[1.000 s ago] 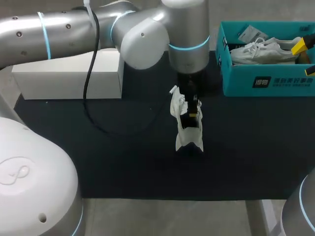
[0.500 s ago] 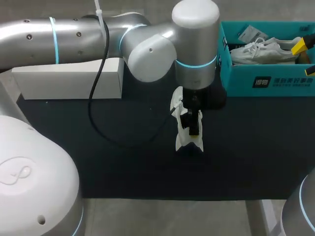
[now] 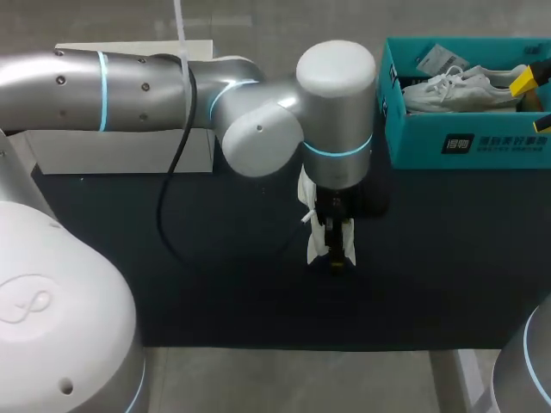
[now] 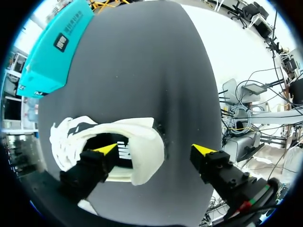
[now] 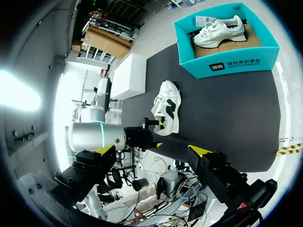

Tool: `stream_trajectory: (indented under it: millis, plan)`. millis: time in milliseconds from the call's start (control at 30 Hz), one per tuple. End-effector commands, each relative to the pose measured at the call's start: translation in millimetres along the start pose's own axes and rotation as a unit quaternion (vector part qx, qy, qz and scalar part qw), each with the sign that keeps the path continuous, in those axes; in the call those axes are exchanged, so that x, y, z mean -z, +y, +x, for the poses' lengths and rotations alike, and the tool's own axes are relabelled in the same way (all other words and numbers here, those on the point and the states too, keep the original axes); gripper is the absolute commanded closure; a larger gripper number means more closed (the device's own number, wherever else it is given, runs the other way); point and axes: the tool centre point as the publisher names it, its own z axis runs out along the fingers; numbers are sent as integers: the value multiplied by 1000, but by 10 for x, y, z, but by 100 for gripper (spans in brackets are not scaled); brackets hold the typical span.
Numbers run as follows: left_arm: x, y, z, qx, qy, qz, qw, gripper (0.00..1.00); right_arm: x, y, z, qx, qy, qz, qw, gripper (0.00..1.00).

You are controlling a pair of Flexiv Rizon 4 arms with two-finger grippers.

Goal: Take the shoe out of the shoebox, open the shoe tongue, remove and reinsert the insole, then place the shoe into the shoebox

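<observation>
One finger of the left gripper (image 4: pixel 155 150) now sits inside the white shoe (image 4: pixel 137 165), jaws apart astride its heel end, after sliding along the shoe away from the teal shoebox (image 3: pixel 465 142). The shoe lies on the desk (image 3: pixel 215 284) near that box; insole removal looks next.

My head camera looks down from above; left wrist sits close over the shoe (image 4: pixel 142 146), right wrist far; all share it.
</observation>
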Motion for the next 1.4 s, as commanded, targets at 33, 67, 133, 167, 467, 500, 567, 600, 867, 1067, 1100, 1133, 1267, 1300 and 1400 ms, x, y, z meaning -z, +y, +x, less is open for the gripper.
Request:
stream_trajectory:
  millis: [33,67,133,167,467,500,567,600,867,1067,1100,1133,1267,1300,1400]
  plan:
    - [-187,-9,-32,-4,9,3,1000,0,-5,8,-3,0,-1,1,1000,0]
    - [-216,-6,-32,-2,4,-6,1000,0,-5,8,-3,0,-1,1,1000,0]
    - [-267,-1,-23,-2,-3,-12,1000,0,-5,8,-3,0,-1,1,1000,0]
    - [-298,9,-23,0,-5,-14,1000,0,-5,8,-3,0,-1,1,1000,0]
    - [-503,20,-29,12,3,-27,1000,40,-5,8,-3,0,-1,1,1000,0]
    - [-519,36,-32,17,4,-28,999,53,-5,8,-3,0,-1,1,1000,0]
    - [-531,62,-32,21,5,-26,999,100,-5,8,-3,0,-1,1,1000,0]
    - [-533,71,-28,22,6,-25,999,100,-5,8,-3,0,-1,1,1000,0]
    - [-427,119,37,23,2,-22,999,100,-5,8,-3,0,-1,1,1000,0]
    - [-253,149,83,26,0,-21,999,100,-5,8,-3,0,-1,1,1000,0]
    - [-207,147,88,22,-3,-16,1000,100,-5,8,-3,0,-1,1,1000,0]
    - [-157,138,101,16,3,-19,1000,100,-5,8,-3,0,-1,1,1000,0]
    - [78,97,155,-15,7,-17,1000,100,-5,8,-3,0,-1,1,1000,0]
    - [133,92,161,-23,11,-25,999,100,-5,8,-3,0,-1,1,1000,0]
    - [355,92,205,-43,15,-30,998,100,-5,8,-3,0,-1,1,1000,0]
